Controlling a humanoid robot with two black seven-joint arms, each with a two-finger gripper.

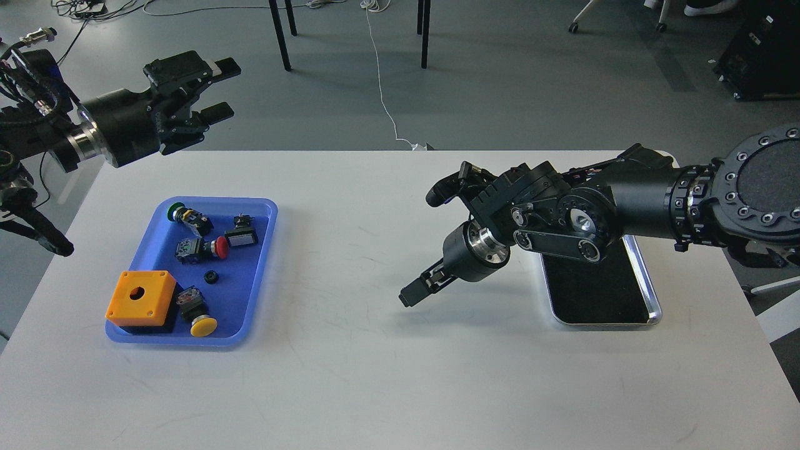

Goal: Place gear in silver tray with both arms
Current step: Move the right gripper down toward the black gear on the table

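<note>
The gear (pixel 210 275) is a small black ring lying in the blue plastic tray (pixel 265 250) at the table's left. The silver tray (pixel 603 324) lies at the right, its dark bottom bare where it shows; its far part is hidden under my right arm. My left gripper (pixel 222 90) is open and empty, held high beyond the table's far left edge, above and behind the blue tray. My right gripper (pixel 414 294) points down-left over the bare table, left of the silver tray; its dark fingers overlap, so I cannot tell if it is open.
The blue tray also holds an orange box with a round hole (pixel 140 297), and push-button switches with green (pixel 175 211), red (pixel 220 247) and yellow (pixel 203 325) caps. The white table (pixel 350 375) ends at chair legs and floor cables beyond.
</note>
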